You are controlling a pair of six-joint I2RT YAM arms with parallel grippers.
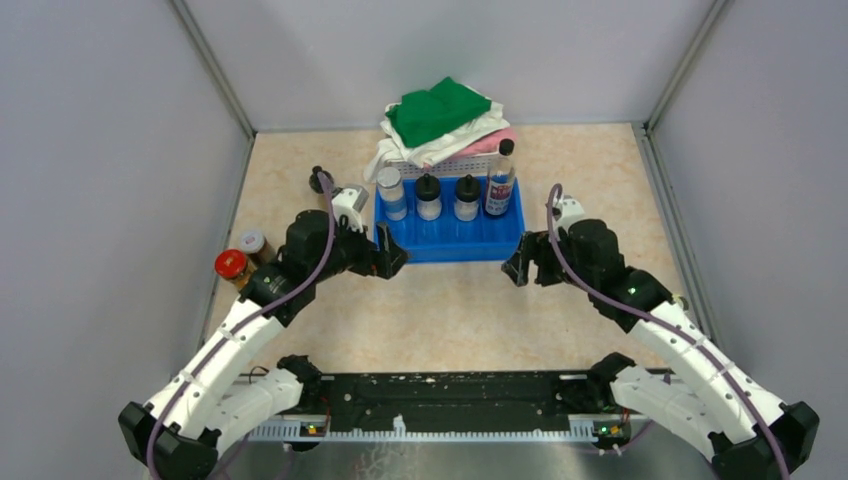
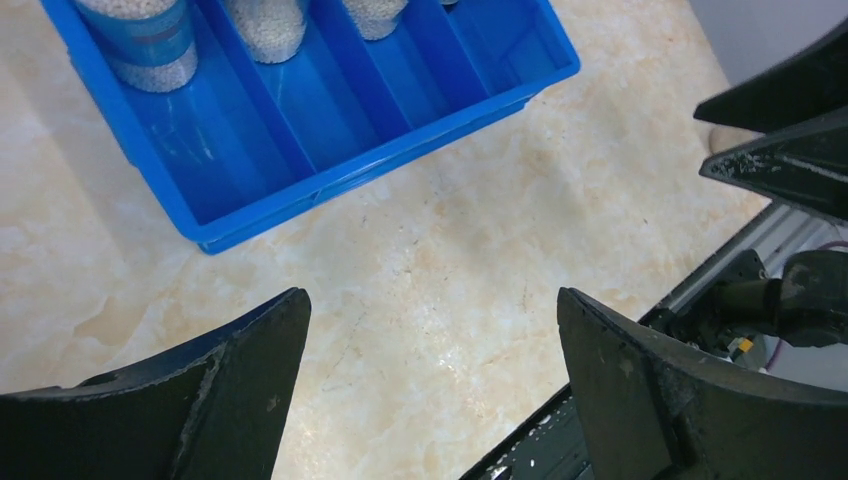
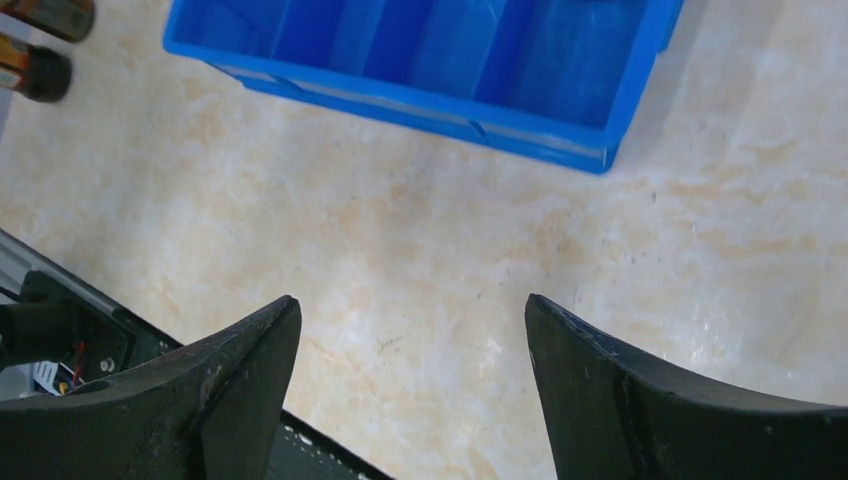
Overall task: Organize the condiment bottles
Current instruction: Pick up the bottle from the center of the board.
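Table [image 1: 450, 320]: beige, marbled top, bare across the near middle. Blue tray [image 1: 450, 249] sat directly on it toward the far centre, with a white basket [image 1: 468, 160] just behind it; whether the two touched could not be told. Near the left edge stood a red-capped jar [image 1: 232, 265] and a pale-capped jar [image 1: 253, 242] just beside each other, and a black-capped bottle [image 1: 320, 180] stood farther back, near the tray's left end.
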